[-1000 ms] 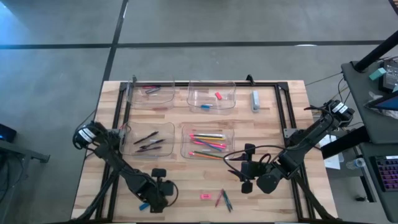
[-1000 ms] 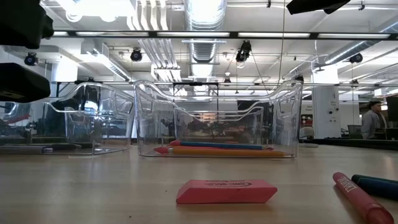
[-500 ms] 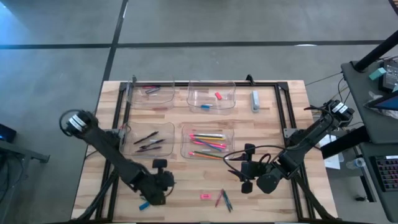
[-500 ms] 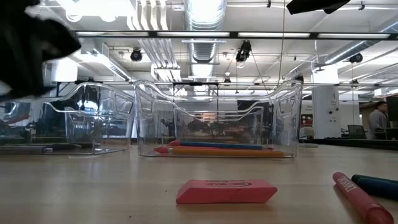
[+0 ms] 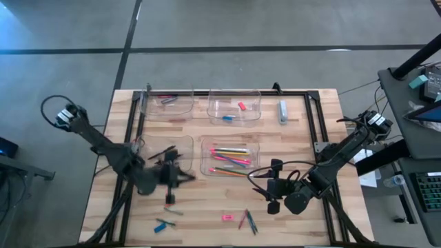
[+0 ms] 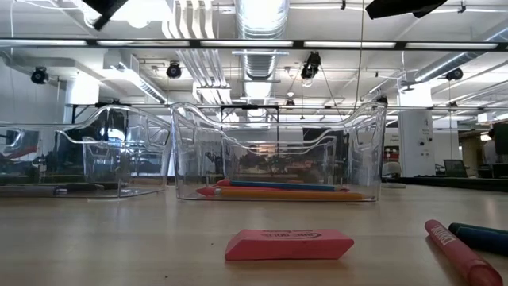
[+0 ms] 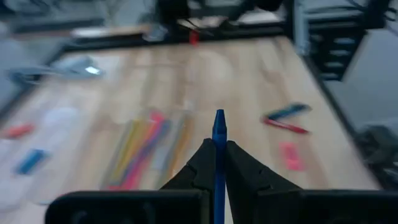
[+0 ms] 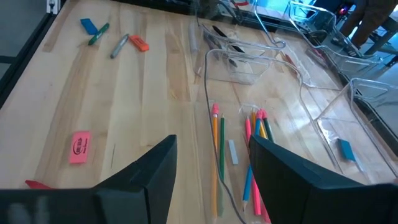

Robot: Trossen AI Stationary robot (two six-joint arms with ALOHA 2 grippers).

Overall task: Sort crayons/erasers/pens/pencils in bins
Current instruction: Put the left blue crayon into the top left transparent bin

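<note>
- Over the desk [image 5: 324, 110], near the bin of pens [image 5: 165, 155], the left gripper [image 7: 218, 163] is hanging with its fingers [image 7: 198, 167] clamped together on a blue crayon [image 7: 219, 149], whose tip is sticking out past the fingertips.
- Just below that gripper in the high view, a small dark stick [image 5: 169, 198] is lying on the bare wood; what it is cannot be told.
- Toward the near edge of the desk, on its right side, the right gripper [image 8: 212, 163] is waiting with its fingers [image 8: 155, 168] standing apart and nothing between them.
- Beside that gripper, the bin of pencils [image 5: 231, 157] is holding orange, pink, yellow and green pencils [image 8: 217, 143] lying side by side.
- Along the far side of the desk, two more bins are standing: the left one [image 5: 167, 103] is holding a few reddish pieces, and the right one [image 5: 234, 107] is holding a pink eraser [image 5: 242, 106] and a blue piece [image 5: 229, 118].
- Just right of that far bin, a pale blue-grey oblong item [image 5: 282, 111] is lying on the wood.
- Near the front edge, a pink eraser [image 6: 289, 244] is lying flat on the wood, with a red crayon [image 6: 460, 253] and a dark blue crayon [image 6: 479, 237] close together to its right.
- Farther left along that edge, a blue eraser [image 5: 159, 226] and a teal crayon [image 5: 166, 222] are lying just beside each other.
</note>
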